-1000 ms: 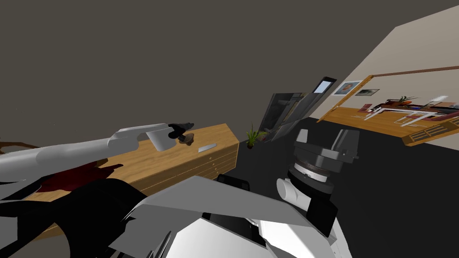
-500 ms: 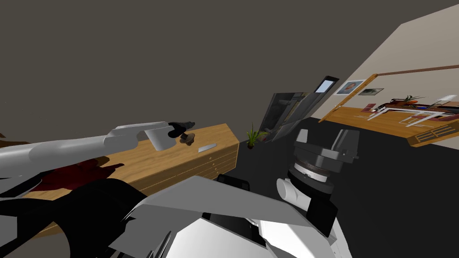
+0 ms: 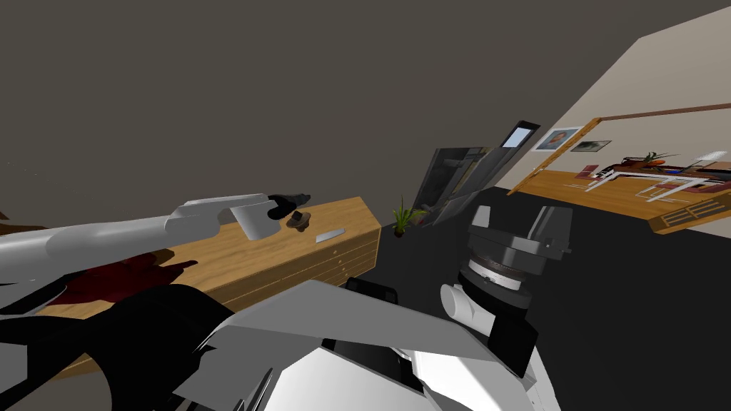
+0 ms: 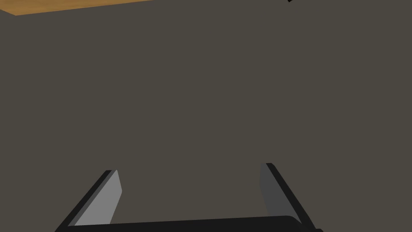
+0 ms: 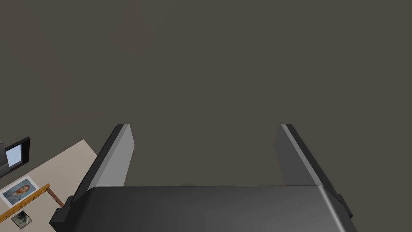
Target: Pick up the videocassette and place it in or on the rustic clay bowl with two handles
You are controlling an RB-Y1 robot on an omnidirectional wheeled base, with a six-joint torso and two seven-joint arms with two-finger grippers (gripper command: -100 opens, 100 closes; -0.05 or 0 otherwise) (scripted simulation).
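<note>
The bowl and the small block on it have shifted slightly over the last half second. Head view: the left gripper [image 3: 296,201] hovers above the dresser [image 3: 235,253]. The brown bowl [image 3: 300,223] lies just below its fingertips and carries a small dark block, probably the videocassette [image 3: 293,215]. The placing looks done and only the retreat is left. The wall [image 3: 214,107] is close ahead, with free room behind.

Left wrist view: spread wide, empty.

Right wrist view: the right gripper [image 5: 205,127] is likewise splayed and empty.

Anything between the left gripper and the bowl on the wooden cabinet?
Nothing visible. The open left gripper hangs right beside the brown bowl on the cabinet top. A small dark block sits on the bowl, too small to identify. A flat grey thing lies apart from both.
</note>
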